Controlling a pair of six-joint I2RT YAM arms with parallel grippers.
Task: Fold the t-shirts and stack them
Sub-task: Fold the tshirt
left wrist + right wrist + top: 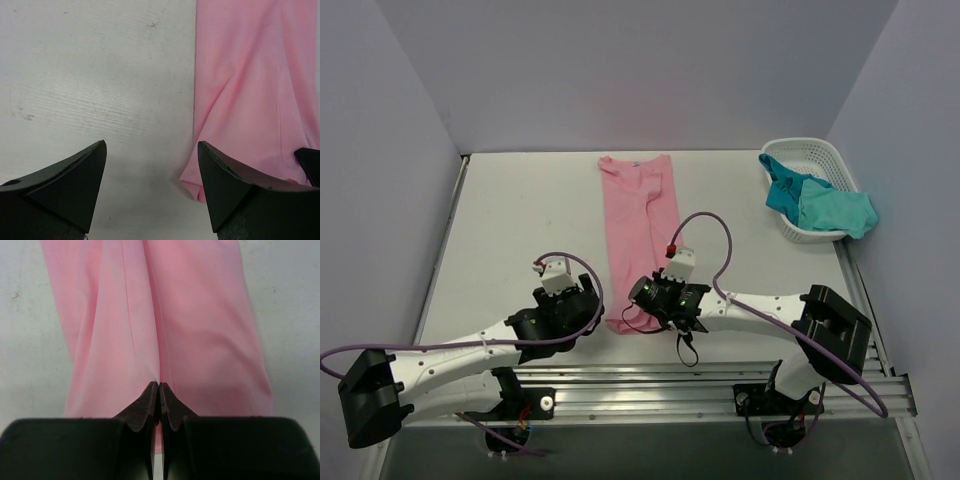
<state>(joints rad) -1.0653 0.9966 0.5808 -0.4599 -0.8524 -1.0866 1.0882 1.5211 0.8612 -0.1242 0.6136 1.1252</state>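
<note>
Pink thin-fabric t-shirt lies as a long narrow strip on the white table, far to near. Right gripper is clenched on its near end; left gripper hangs released just left. Teal fabric t-shirts lie in the white plastic lattice basket, far right.

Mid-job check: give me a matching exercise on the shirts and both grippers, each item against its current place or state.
1 pink t-shirt
2 teal t-shirts
3 left gripper
4 right gripper

A in the white basket
B open, holding nothing
C shut on the pink t-shirt
D laid lengthwise on the table

Pairs: 1-D, 2-A, 3-B, 4-C
</note>
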